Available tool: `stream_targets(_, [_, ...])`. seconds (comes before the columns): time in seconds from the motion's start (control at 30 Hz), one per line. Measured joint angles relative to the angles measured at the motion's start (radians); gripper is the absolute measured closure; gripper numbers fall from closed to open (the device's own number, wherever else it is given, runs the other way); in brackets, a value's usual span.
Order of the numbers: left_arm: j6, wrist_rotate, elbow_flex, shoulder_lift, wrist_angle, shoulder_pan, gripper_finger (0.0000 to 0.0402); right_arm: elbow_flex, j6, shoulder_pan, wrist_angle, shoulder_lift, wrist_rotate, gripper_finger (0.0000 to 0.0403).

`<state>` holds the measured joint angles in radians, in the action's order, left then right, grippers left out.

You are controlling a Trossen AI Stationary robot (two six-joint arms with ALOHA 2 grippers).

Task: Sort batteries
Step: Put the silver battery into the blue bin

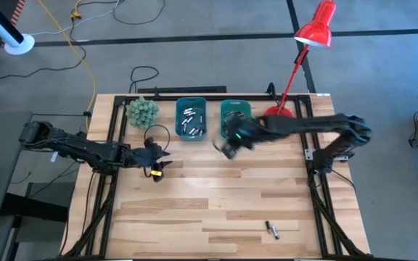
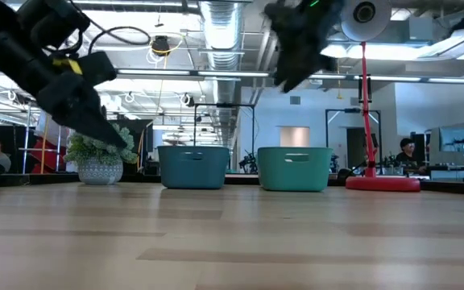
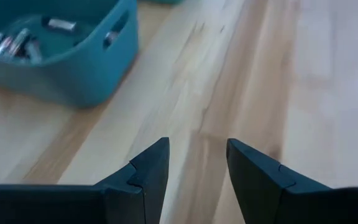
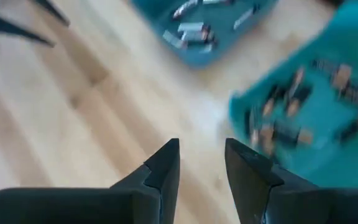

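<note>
Ahead of the right gripper (image 4: pixel 202 163) sit two bins side by side: a blue bin (image 4: pixel 211 45) holding silver cells and a green bin (image 4: pixel 319 118) holding darker cells, some with a copper tint. Its own wrist view shows the two fingers standing apart with bare wood visible in the gap and nothing gripped. That same view is blurred, so individual batteries in the green bin cannot be counted.

From above, the right gripper (image 1: pixel 228 147) hangs just beside the near corner of the green bin (image 1: pixel 235 109), between the two bins' front edges. The left gripper (image 1: pixel 157 166) sits near the blue bin (image 1: pixel 191 119), on the side nearer the front edge of the table (image 1: pixel 194 210). Only this overhead view reveals two loose batteries (image 1: pixel 271 229) lying together well apart from both grippers, close to the table's front edge.

The left wrist view shows that gripper's fingers parted, empty, with the blue bin (image 3: pixel 73 68) ahead and off to one side, silver batteries inside it.

At table height, both grippers are seen raised clear of the wood; the left gripper (image 2: pixel 107 125) tilts down toward the surface, the right gripper (image 2: pixel 288 68) hangs higher. This view hides all bin contents behind the walls, but adds a potted plant (image 2: pixel 99 161) and a red lamp base (image 2: pixel 381 183) flanking the bins.
</note>
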<state>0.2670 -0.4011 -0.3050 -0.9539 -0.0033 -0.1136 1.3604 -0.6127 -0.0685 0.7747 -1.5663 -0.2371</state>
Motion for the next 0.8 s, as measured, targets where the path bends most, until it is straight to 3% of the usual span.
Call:
stream_targets(0.2, [-0.102, 0.003, -0.091, -0.011, 0.003, -0.017, 0.0247, -0.190, -0.301, 0.211, 0.087, 0.212, -0.124, 0.0260])
stream_targets(0.37, [-0.152, 0.003, -0.192, -0.082, 0.006, -0.027, 0.0247, -0.310, -0.601, 0.432, 0.152, 0.303, -0.186, 0.0263])
stream_targets(0.6, [-0.022, 0.003, -0.347, -0.237, -0.008, -0.065, 0.0247, -0.385, -0.959, 0.722, 0.178, 0.286, -0.194, 0.0264])
stream_targets(0.8, [-0.066, 0.003, -0.539, -0.444, -0.006, -0.149, 0.0247, -0.384, -1.218, 0.950, 0.226, 0.237, -0.194, 0.0265])
